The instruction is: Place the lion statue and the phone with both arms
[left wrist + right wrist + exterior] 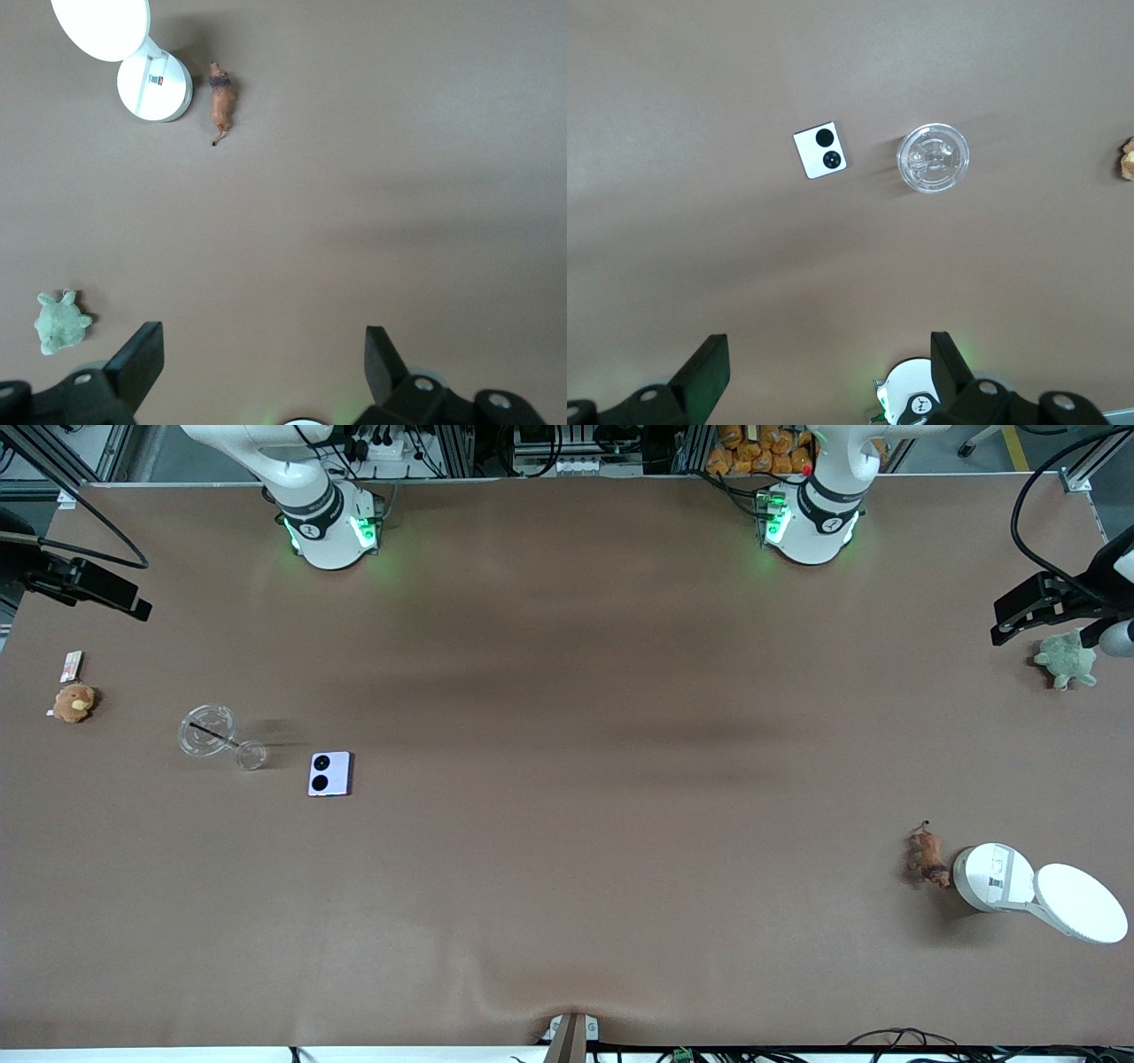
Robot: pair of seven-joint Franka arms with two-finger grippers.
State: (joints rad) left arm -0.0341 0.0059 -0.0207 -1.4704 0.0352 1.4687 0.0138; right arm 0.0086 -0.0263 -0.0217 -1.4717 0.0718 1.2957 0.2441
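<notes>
Lion statue point(926, 856) lies on its side on the tabletop point(567, 850) toward the left arm's end, just beside a white disc-shaped device point(994, 877). Phone point(330, 773) lies flat toward the right arm's end, camera circles up, near a clear plastic cup point(213, 735). Left tool point(264, 359) is high over bare tabletop, fingers apart, empty. Right tool point(830, 359) likewise, apart and empty. Green plush turtle point(1067, 660) and brown plush toy point(73, 702) sit at the tabletop's two ends.

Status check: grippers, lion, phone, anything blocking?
Left gripper and right gripper open, high over table. Lion statue beside white disc device. Phone beside clear cup.
</notes>
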